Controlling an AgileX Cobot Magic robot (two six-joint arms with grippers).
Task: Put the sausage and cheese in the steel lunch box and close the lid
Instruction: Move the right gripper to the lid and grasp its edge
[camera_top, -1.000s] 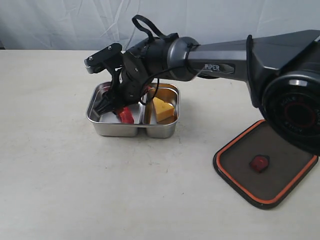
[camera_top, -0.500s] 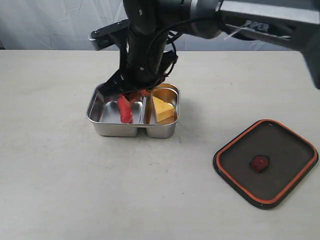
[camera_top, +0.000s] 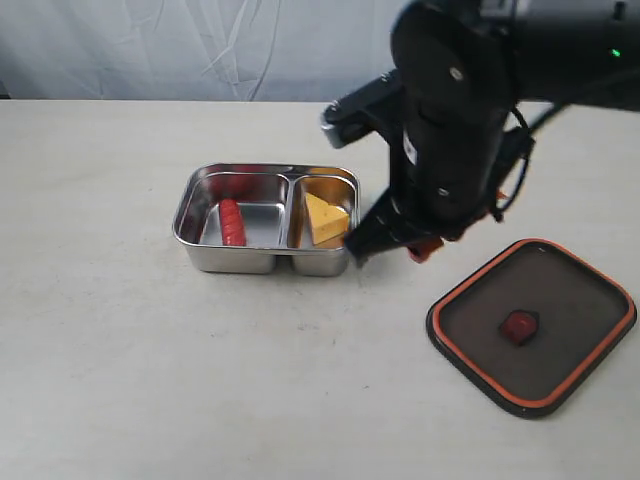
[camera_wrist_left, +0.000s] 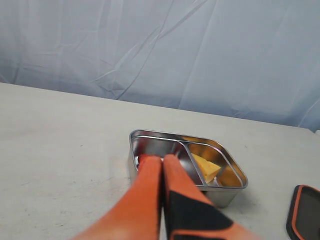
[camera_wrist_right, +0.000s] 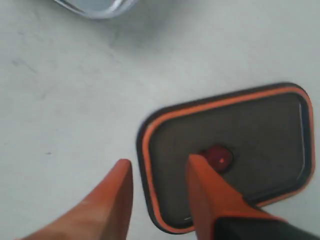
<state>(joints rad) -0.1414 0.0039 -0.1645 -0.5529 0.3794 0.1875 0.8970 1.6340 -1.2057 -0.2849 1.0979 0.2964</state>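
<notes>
The steel lunch box (camera_top: 240, 260) stands left of centre on the table. The red sausage (camera_top: 232, 222) lies in its larger left compartment, and the yellow cheese (camera_top: 325, 218) sits in the smaller right one. The dark lid (camera_top: 560, 300) with its orange rim lies flat at the right, red valve (camera_top: 519, 325) facing up. My right gripper (camera_top: 392, 250) hangs between box and lid. In the right wrist view it (camera_wrist_right: 159, 161) is open and empty, straddling the near edge of the lid (camera_wrist_right: 260, 130). My left gripper (camera_wrist_left: 159, 159) is shut and empty, well short of the lunch box (camera_wrist_left: 227, 162), its fingers hiding most of the sausage.
The bulky right arm (camera_top: 450, 120) rises over the table's right half. Pale cloth backs the table. A corner of the lunch box (camera_wrist_right: 95, 7) shows in the right wrist view, and an edge of the lid (camera_wrist_left: 301, 210) shows in the left wrist view.
My right gripper has let go of the sausage, which now lies in the left compartment. The right arm has swung from over the box towards the lid, its jaws narrower.
</notes>
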